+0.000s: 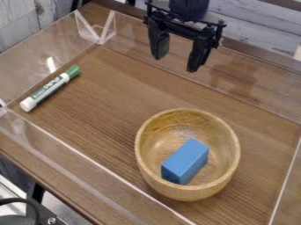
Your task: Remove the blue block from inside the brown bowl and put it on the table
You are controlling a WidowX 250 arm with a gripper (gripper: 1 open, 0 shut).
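We see the blue block (185,162) lying inside the brown bowl (150,135), which sits near the front right corner of the table (129,88). Our gripper (178,54) hangs above the back edge, well apart from the bowl, its jaws spread wide and holding nothing. A green and white marker (49,87) lies near the left edge.

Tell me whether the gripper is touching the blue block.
Apart. The camera view shows the gripper open, up near the table's far side, with bare table between it and the blue block in the brown bowl.
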